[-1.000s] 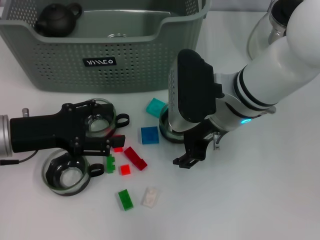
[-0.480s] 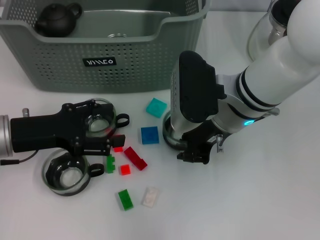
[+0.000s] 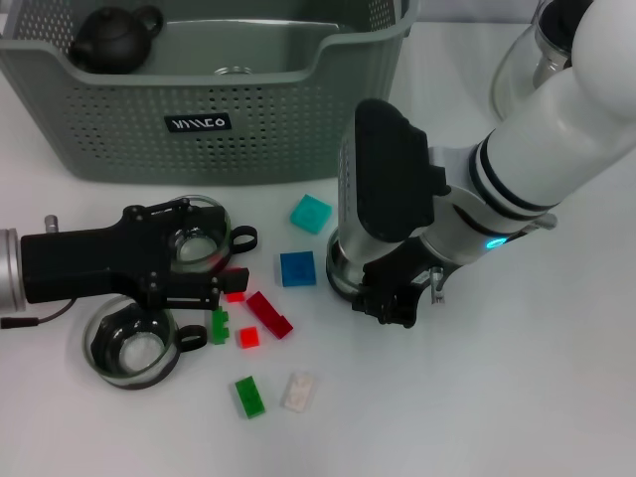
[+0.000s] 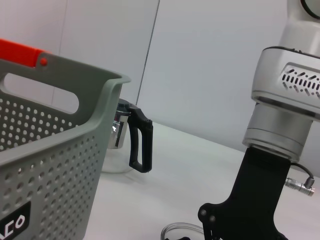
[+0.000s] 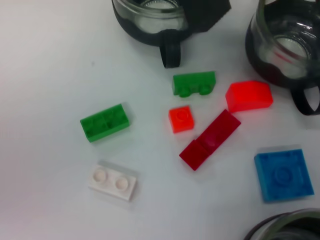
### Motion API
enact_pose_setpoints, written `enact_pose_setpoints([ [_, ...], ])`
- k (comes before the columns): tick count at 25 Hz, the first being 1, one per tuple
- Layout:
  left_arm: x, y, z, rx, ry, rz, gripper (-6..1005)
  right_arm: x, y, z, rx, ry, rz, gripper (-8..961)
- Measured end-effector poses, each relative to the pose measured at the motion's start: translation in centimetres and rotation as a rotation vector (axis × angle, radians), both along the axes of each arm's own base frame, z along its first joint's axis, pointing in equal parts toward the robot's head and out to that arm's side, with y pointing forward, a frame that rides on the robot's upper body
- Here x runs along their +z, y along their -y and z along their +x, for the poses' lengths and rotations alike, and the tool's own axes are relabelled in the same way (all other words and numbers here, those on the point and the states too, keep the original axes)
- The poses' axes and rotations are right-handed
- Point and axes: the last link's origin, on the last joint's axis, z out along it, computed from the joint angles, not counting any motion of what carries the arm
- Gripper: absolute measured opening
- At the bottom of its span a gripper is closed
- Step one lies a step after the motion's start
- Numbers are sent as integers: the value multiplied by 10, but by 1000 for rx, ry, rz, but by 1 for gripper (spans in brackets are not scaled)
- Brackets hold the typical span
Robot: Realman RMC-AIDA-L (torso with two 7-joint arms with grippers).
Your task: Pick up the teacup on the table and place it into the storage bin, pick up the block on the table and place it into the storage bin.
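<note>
Head view: storage bin (image 3: 199, 109) at the back of the white tabletop (image 3: 497, 397), a dark teapot (image 3: 114, 38) in its back left corner. Right pincer (image 3: 390, 298) is down on the tabletop just in front of the bin's right end, its black fingers closed around the rim of a glass teacup (image 3: 338, 266) that is mostly hidden under the wrist. Left pincer (image 3: 204, 283) lies low at the left, between two more glass teacups, one (image 3: 199, 238) behind it and one (image 3: 129, 346) in front; its fingers are spread. Loose blocks between the arms: teal block (image 3: 310, 213), blue block (image 3: 296, 268), dark red long block (image 3: 269, 314), small red block (image 3: 248, 337), green blocks (image 3: 220, 326) and (image 3: 249, 397), white block (image 3: 298, 391). Clear glass pot (image 3: 527, 60) at the back right, partly behind the right arm. Left wrist view: perforated bin wall (image 4: 45, 165) close by, the glass pot's black handle (image 4: 140, 145) beyond it, and the right arm's black pincer body (image 4: 250, 200) over a glass rim (image 4: 182, 231). Right wrist view: blocks scattered on the tabletop, white one (image 5: 112, 182), green ones (image 5: 104, 122) and (image 5: 194, 83), small red (image 5: 180, 119), dark red (image 5: 210, 139), bright red (image 5: 249, 96), blue (image 5: 283, 174); two teacups (image 5: 160, 20) and (image 5: 285, 55) at the far side, and a glass rim (image 5: 285, 227) at the near edge.
</note>
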Motion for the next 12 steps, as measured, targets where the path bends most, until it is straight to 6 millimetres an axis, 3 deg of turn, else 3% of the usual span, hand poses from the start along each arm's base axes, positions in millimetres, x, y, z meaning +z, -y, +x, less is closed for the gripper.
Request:
enact_pose_setpoints([
  [3,0,0,0,-1,1,-3,909,6,1,-5,-13,-10,-2,62],
  [6,0,2,0,-2,4,-6,909,25,6,-18,-33,-42,-15,62],
  [12,0,5,-2,7,3,-9,910,90,18,-54,-51,-106,6,65],
])
